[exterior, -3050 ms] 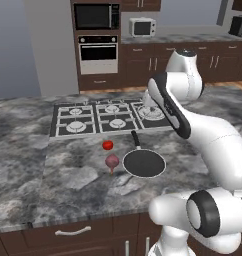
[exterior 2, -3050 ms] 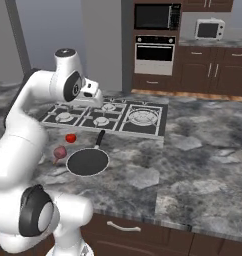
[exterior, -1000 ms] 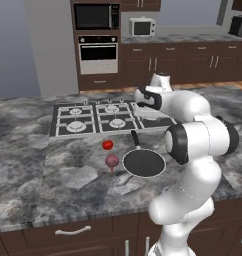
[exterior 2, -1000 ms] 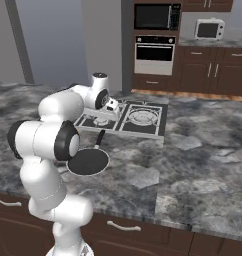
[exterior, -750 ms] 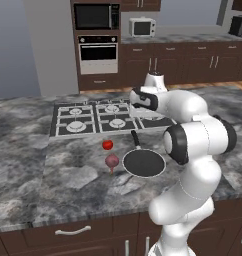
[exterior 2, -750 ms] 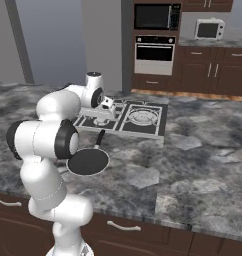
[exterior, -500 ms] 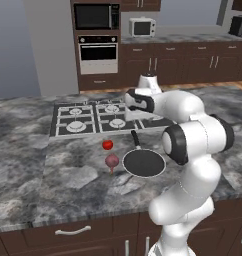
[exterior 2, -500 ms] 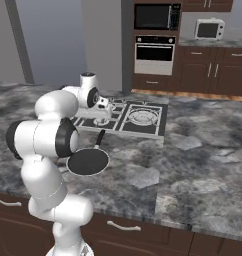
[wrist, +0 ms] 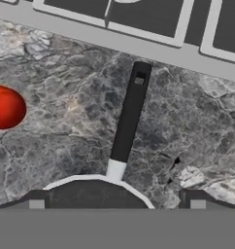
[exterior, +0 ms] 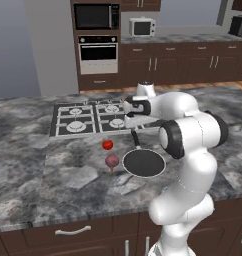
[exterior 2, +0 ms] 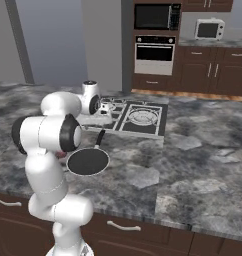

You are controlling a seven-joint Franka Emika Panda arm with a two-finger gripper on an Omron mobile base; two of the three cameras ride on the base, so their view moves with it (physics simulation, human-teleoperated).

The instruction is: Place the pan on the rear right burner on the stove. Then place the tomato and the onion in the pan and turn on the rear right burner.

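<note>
The small round frying pan (exterior: 144, 163), dark inside with a thin grey rim, sits on the grey marbled stone counter (exterior: 53, 175) just below centre in the left base view, in front of the cooktop rather than on it. Its short black handle (wrist: 129, 119) runs up the middle of the hand view, its tip close to the cooktop's near edge. Left of the pan in the left base view rests the dull maroon-pink onion (exterior: 111, 160), close beside the rim, and a little above it the small bright red tomato (exterior: 107, 144), which also shows at the left edge of the hand view (wrist: 6, 107).

The flat dark gas stove (exterior: 60, 130) with light grey grates lies across the centre-left of that view, none of its burners carrying anything.

The white arm's two-finger gripper (exterior: 127, 109) hangs over the stove's front right part, above the pan handle. Its jaws stand fully apart, with nothing between them; the two dark fingertips (wrist: 36, 199) frame the pan's rim at the bottom of the hand view.

Along the back wall, at the top of the frame, a black built-in oven (exterior: 98, 52) stands among dark brown cabinets (exterior: 173, 62).
</note>
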